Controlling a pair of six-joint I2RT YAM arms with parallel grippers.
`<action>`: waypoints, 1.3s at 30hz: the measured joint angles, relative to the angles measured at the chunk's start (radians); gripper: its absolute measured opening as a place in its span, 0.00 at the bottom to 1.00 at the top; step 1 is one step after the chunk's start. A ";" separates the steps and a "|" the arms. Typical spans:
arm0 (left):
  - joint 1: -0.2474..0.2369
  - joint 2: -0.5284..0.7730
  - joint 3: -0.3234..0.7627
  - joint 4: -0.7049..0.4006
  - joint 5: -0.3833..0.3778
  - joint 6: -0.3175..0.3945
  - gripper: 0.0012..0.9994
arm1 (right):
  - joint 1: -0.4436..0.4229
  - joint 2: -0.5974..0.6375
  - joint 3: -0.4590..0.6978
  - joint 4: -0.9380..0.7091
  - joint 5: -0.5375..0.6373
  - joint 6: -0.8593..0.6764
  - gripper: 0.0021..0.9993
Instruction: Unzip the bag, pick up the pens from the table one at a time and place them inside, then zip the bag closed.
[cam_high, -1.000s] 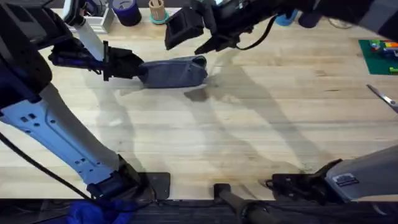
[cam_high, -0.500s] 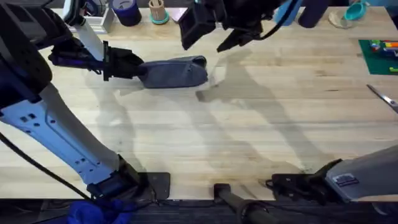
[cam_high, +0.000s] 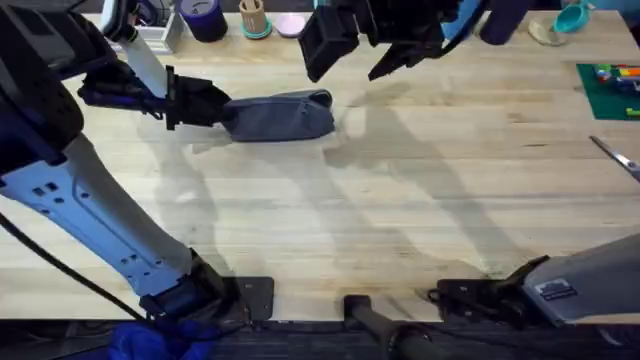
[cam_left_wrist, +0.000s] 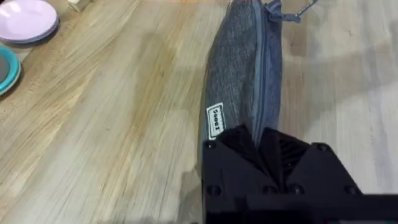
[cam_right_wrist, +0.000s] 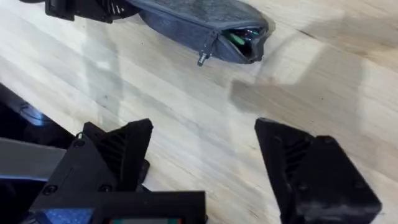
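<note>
The blue-grey bag (cam_high: 282, 117) lies lengthwise on the wooden table (cam_high: 400, 220) at the back left. My left gripper (cam_high: 215, 106) is shut on its left end; the left wrist view shows the fingers (cam_left_wrist: 261, 149) clamped over the fabric of the bag (cam_left_wrist: 245, 74). The bag's (cam_right_wrist: 193, 18) right end gapes open, and a green pen (cam_right_wrist: 239, 37) shows inside, with the zipper pull (cam_right_wrist: 202, 59) hanging beside the opening. My right gripper (cam_high: 358, 62) hovers open and empty above the table, just beyond the bag's right end. In its own wrist view the right gripper (cam_right_wrist: 211, 165) holds its fingers wide apart.
Along the back edge stand a dark-blue cup (cam_high: 203, 17), a wooden holder (cam_high: 252, 18) and a pink plate (cam_high: 290, 24). A green mat (cam_high: 610, 88) and silver scissors (cam_high: 616, 156) lie at the far right.
My right gripper has drawn away from the bag's open end, moving right and toward the back. The bag and the left gripper have stayed put.
</note>
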 joint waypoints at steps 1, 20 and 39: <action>0.000 0.000 0.000 0.000 0.000 0.000 0.04 | 0.000 0.000 0.000 -0.001 0.002 -0.002 1.00; 0.000 0.000 0.000 0.001 0.000 0.000 0.04 | 0.115 0.027 0.144 -0.021 0.123 0.036 1.00; 0.000 0.000 0.000 0.003 0.000 0.000 0.04 | 0.182 0.227 0.335 -0.116 0.210 0.144 1.00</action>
